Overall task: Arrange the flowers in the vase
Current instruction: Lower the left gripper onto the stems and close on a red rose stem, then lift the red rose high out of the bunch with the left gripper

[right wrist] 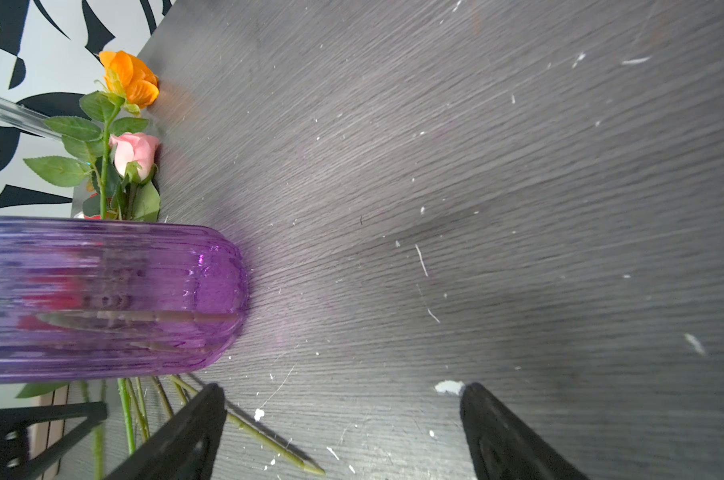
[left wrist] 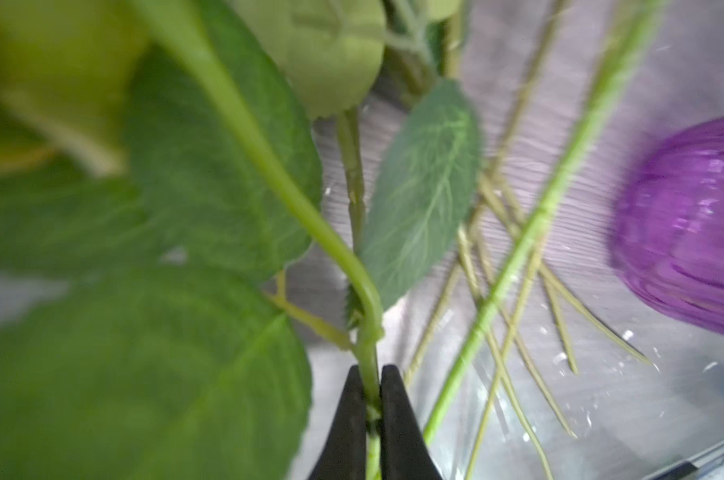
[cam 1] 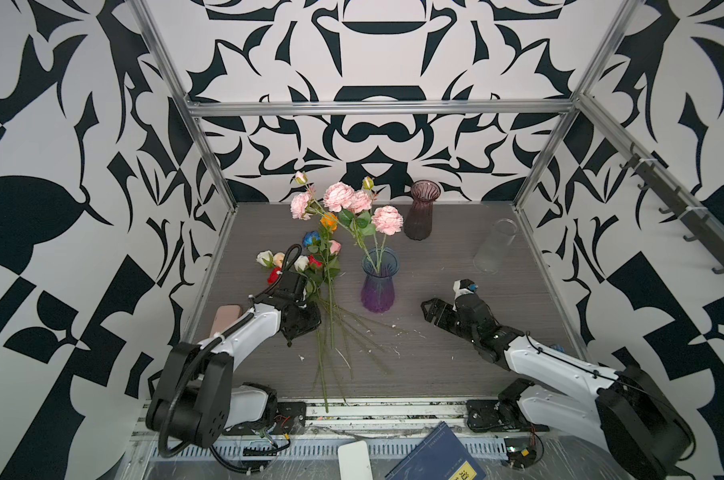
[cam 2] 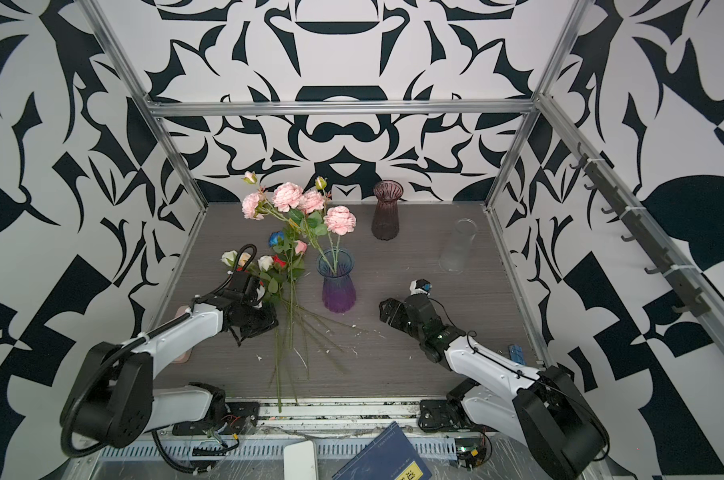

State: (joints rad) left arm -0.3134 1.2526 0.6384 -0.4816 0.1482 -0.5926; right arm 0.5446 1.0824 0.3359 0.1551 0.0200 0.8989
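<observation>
So left gripper [left wrist: 370, 370] is clamped on one stem [left wrist: 264, 166], probably to lift it. And right gripper [right wrist: 344, 388] hangs open near the vase [right wrist: 123, 291], maybe to steady it.

Both arms wear glossy white shells dotted with small dark screws, joined by bulky matte-black housings: the left arm [cam 1: 252, 324] at the lower left of both top views, the right arm [cam 1: 559, 365] at the lower right. A thick black cable [cam 1: 173, 415] loops round the left arm's big joint, and a thin black wire [cam 1: 568, 357] trails along the right arm's shell. A white-and-blue cap [cam 1: 465, 286] tops the right wrist. The left gripper [left wrist: 370, 382] and the right gripper [right wrist: 345, 388] have matte-black, wedge-shaped fingers [right wrist: 177, 436].
</observation>
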